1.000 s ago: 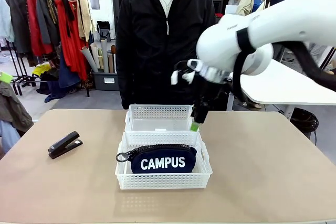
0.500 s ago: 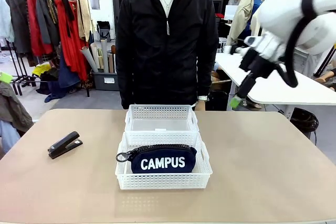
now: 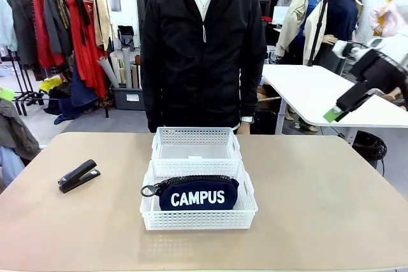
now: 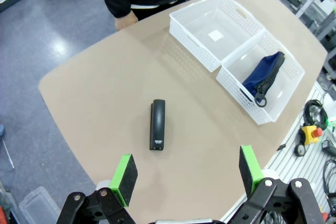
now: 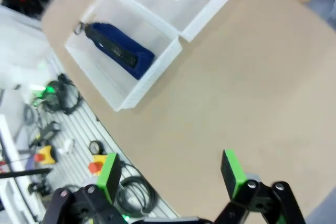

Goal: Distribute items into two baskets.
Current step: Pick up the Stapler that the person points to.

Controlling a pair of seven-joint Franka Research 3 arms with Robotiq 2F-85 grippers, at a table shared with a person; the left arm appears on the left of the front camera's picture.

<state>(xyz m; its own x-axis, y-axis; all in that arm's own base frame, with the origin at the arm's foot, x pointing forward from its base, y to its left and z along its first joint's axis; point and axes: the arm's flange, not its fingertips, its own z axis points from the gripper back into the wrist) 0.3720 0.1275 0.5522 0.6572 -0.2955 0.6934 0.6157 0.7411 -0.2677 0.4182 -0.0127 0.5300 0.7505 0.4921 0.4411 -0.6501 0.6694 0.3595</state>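
The navy pouch [image 3: 199, 193] with white "CAMPUS" letters lies inside the near white basket [image 3: 197, 220]. The second white basket [image 3: 194, 137] stands just behind it, touching. The black stapler [image 3: 79, 176] lies flat on the desk [image 3: 319, 208], well left of the near white basket.

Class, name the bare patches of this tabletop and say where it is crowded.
Bare: the table right of the near basket, and the strip between it and the stapler. Crowded: the middle, where the pouch fills that basket; the far basket has room.

Two baskets [image 3: 197, 220], one pouch [image 3: 198, 193], one stapler [image 3: 78, 176] — and one person [image 3: 203, 49].
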